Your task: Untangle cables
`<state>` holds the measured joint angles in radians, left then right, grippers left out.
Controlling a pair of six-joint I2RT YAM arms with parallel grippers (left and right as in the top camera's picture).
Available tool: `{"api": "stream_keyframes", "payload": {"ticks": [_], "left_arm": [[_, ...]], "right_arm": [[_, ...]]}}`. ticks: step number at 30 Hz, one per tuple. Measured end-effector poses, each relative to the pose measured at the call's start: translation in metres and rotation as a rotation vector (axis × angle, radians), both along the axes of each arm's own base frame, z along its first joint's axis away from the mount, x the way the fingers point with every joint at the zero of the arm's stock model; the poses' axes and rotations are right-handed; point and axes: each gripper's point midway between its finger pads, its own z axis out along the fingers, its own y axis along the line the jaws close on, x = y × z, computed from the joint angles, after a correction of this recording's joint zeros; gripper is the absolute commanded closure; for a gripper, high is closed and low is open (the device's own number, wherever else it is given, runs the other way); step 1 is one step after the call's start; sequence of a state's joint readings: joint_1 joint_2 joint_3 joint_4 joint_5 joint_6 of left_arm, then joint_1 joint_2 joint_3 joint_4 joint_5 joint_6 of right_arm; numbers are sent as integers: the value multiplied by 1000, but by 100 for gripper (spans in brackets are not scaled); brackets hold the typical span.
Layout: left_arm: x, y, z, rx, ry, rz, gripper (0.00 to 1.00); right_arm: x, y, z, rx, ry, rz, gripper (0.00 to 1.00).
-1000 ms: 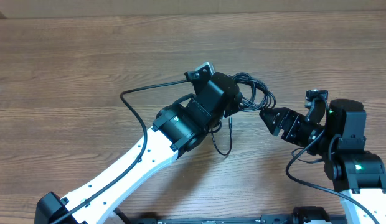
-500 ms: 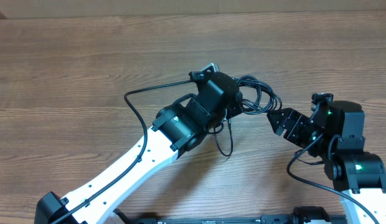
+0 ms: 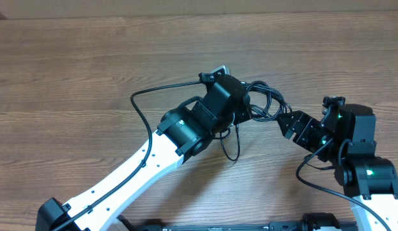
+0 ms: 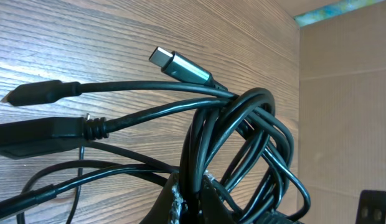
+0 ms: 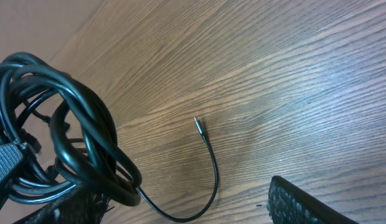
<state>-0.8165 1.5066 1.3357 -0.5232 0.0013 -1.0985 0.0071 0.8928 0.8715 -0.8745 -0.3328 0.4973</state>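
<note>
Left gripper, clamped on the cables, has carried them toward the right gripper (jaws wide, empty), likely putting a loop within reach.

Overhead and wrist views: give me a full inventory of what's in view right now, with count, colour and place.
cables: several, exact count unclear; black; looped into one bundle right of table centre
silver-tipped plug: one; sticking out of the bundle
black plugs: two; beside the bundle in the left wrist view
loose end: one; black, thin metal tip; hanging from the bundle
table: one; brown wood; under everything
arms: two; white and black; entering from the lower edge
left gripper: one; black; shut on the cables
right gripper: one; black; open, just right of the bundle
</note>
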Motion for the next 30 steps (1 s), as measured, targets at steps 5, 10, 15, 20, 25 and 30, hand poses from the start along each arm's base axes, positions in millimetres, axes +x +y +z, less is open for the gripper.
{"api": "stream_keyframes", "payload": {"ticks": [5,10,15,20,25,30], "left_arm": [[0,-7,6,-33,-9,-25,96],[-2,-16,14,-80,-17,-59,96],[-5,-19,14,-89,-8,-76,96],[-7,-20,14,-96,1,-90,96],[-10,-18,9,-91,33,-78,96],[-16,-1,-11,-50,150,28,96]], "right_arm": [[0,0,0,-2,0,-2,20],[0,-1,0,-6,0,-6,20],[0,-1,0,-5,0,-5,20],[0,-1,0,-5,1,-6,21],[0,-1,0,-4,0,-3,50],[2,4,4,22,-13,13,58]]}}
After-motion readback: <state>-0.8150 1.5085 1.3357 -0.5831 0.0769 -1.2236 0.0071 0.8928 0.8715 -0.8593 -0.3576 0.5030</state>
